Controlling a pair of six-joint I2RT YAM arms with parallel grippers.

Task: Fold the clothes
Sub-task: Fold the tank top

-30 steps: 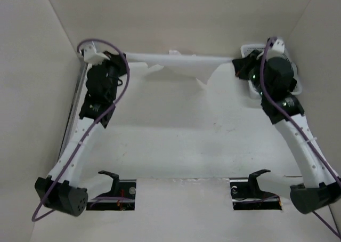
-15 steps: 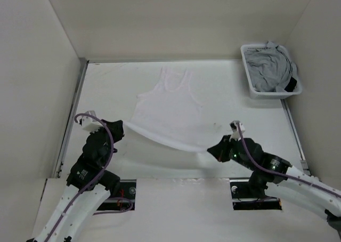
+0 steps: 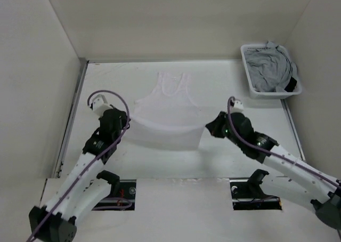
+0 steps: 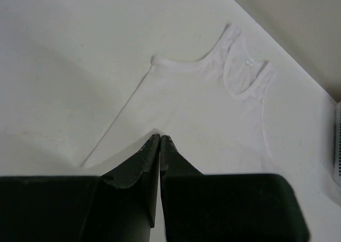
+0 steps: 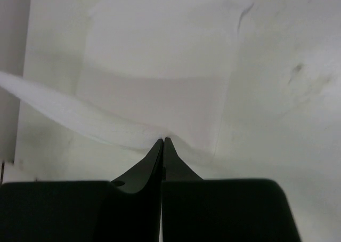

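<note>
Overhead, the clothes (image 3: 168,106), a single white sleeveless top, lie on the bench (image 3: 106,82) with the straps toward the far wall and the near hem raised off the surface. The left end effector (image 3: 126,124) holds one hem corner and the right end effector (image 3: 209,128) the other, both clenched. Half a second ago the same hem was stretched lower and nearer the arm bases. It has since been carried toward the straps, so a band of cloth now overlaps the body of the top. Judgement: the first fold is under way but not laid down. A basket (image 3: 249,74) at the far right holds a grey garment (image 3: 269,69), well apart from the work. From the left wrist, the left end effector (image 4: 160,138) is shut tight with its tips at the edge of the cloth. The pinched layer is too thin to make out, but the clothes (image 4: 208,114) spread flat beyond, neckline and straps farthest away. From the right wrist, the right end effector (image 5: 162,141) is likewise clenched, with cloth puckering into the tips. A taut strip of hem runs off to the left, above the clothes (image 5: 160,61) lying flat. Risk noted: uneven travel of the two corners would skew the fold line.
</note>
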